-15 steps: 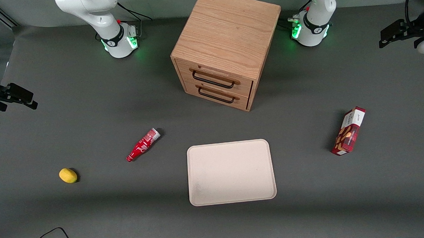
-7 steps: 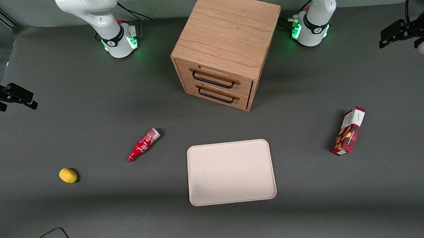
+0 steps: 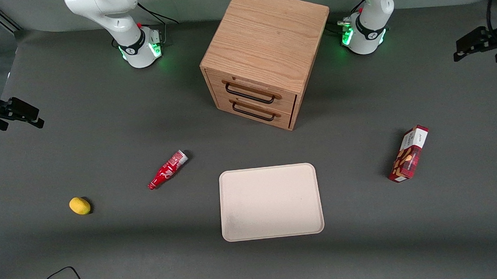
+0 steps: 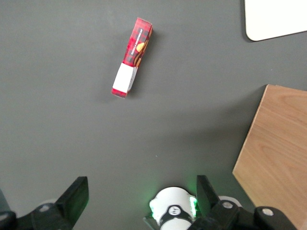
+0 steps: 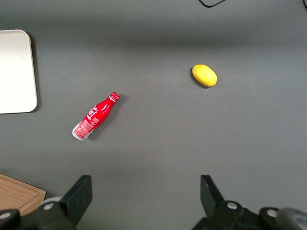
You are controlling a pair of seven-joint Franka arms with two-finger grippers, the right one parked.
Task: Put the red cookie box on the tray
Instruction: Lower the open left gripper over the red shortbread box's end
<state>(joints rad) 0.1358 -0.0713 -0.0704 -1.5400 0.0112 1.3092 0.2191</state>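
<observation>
The red cookie box [image 3: 409,153] lies flat on the grey table toward the working arm's end, its white end panel pointing away from the front camera. In the left wrist view the red cookie box [image 4: 133,56] shows whole from above. The beige tray [image 3: 271,201] rests nearer the front camera, in front of the cabinet; one corner of the tray [image 4: 273,19] shows at the wrist too. My left gripper [image 3: 468,47] hovers high, farther from the front camera than the box and well apart from it. That gripper [image 4: 141,201] is open, with nothing between its fingers.
A wooden two-drawer cabinet [image 3: 262,56] stands mid-table, farther from the front camera than the tray. A small red bottle [image 3: 168,169] and a yellow lemon [image 3: 79,205] lie toward the parked arm's end. A black cable [image 3: 59,275] curls at the front edge.
My left gripper has shifted outward toward the working arm's end of the table. The box, tray and other things have not moved.
</observation>
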